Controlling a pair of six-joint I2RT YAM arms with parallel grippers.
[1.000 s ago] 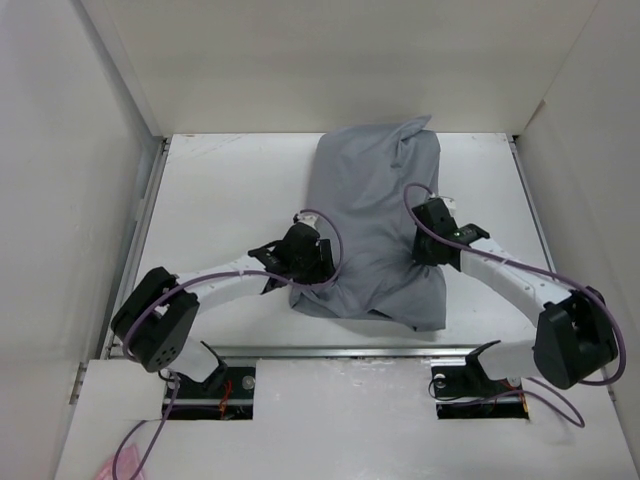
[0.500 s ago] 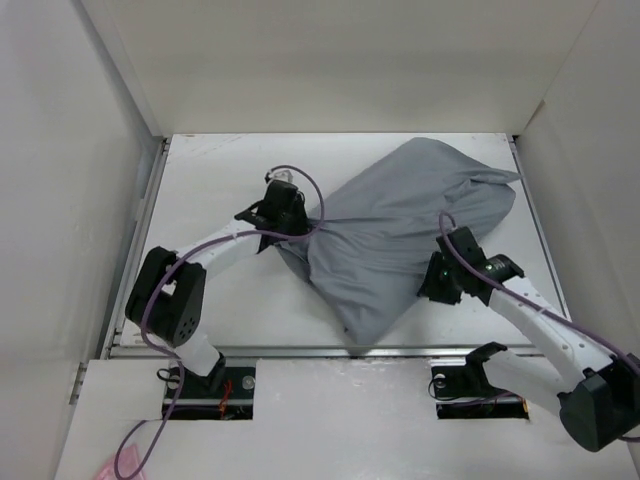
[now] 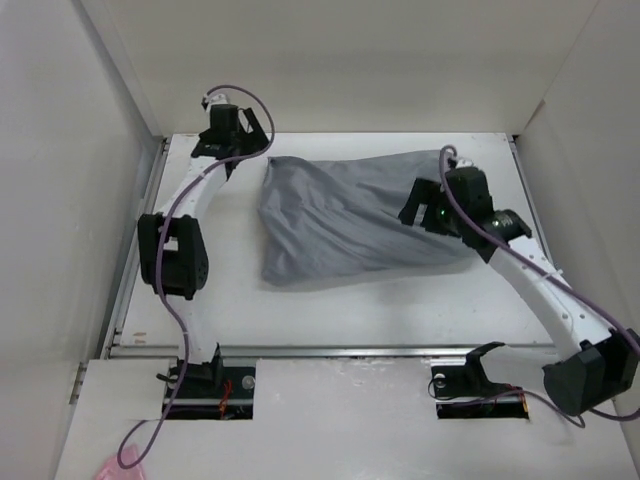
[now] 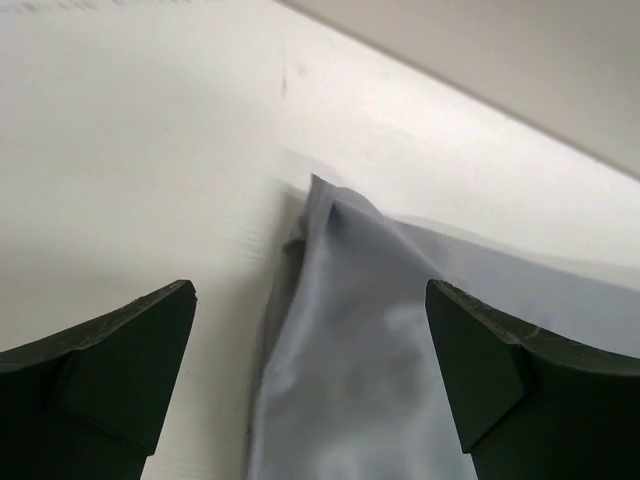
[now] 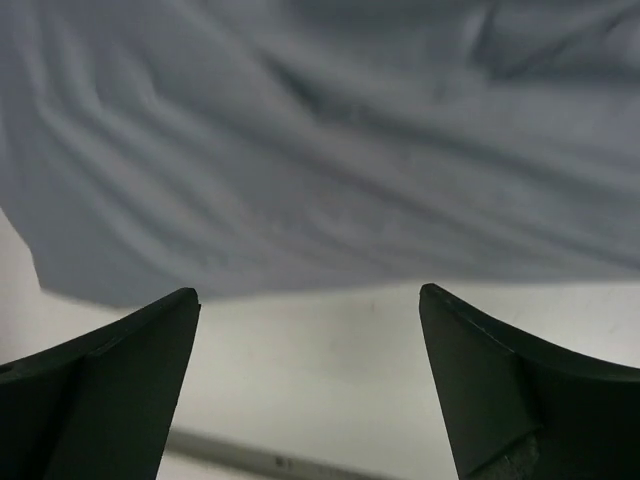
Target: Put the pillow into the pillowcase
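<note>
At the upper left of the top view our left tool (image 3: 232, 135) has swung away to the far corner; its wrist view shows the left tool (image 4: 309, 287) spread wide and empty, with a corner of the pillowcase (image 4: 350, 340) just ahead of it, untouched. A second ago the pillowcase (image 3: 350, 220) lay lengthwise at the centre, both tools at its near end; now it lies across the middle of the tabletop (image 3: 220, 290), turned sideways and released. We see no cream or yellow anywhere; the pillow is hidden, and from the sack's bulk we judge it to be inside. At the right, our right tool (image 3: 425, 212) hangs over the sack's right end; the right tool (image 5: 308, 290) gapes wide, holding nothing, with grey cloth above it in the frame. We judge the insertion essentially done, with only straightening left.
</note>
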